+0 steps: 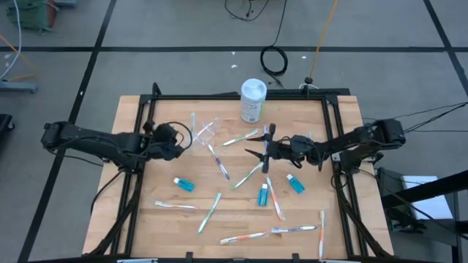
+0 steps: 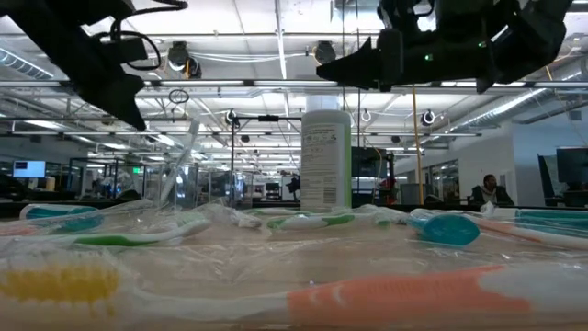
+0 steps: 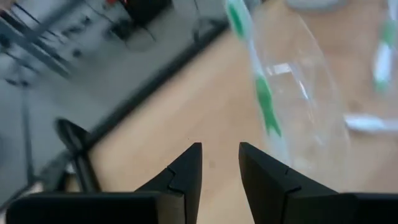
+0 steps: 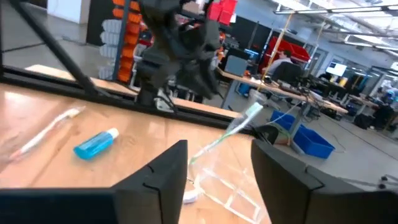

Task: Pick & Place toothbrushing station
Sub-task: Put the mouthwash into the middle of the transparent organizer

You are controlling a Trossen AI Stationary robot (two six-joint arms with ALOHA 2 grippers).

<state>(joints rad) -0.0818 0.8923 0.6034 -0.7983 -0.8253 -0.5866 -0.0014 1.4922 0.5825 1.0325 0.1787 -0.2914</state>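
two grippers work over the table [image 1: 146, 219]. the left gripper [image 1: 184, 139] hangs just beside the clear cup [image 1: 205, 133], which stands upright toward the back left of the table with a green brush [image 3: 258, 87] in it; its fingers stand narrowly parted and hold nothing. the right gripper [image 1: 262, 153] sits near the centre, jaws partly open and empty, above a scatter of brushes. three teal tubes lie apart: one to the left [image 1: 183, 184], one central [image 1: 263, 194], one right [image 1: 295, 183]. more brushes lie along the front edge [image 1: 292, 229]. a white canister [image 1: 252, 100] stands at the back.
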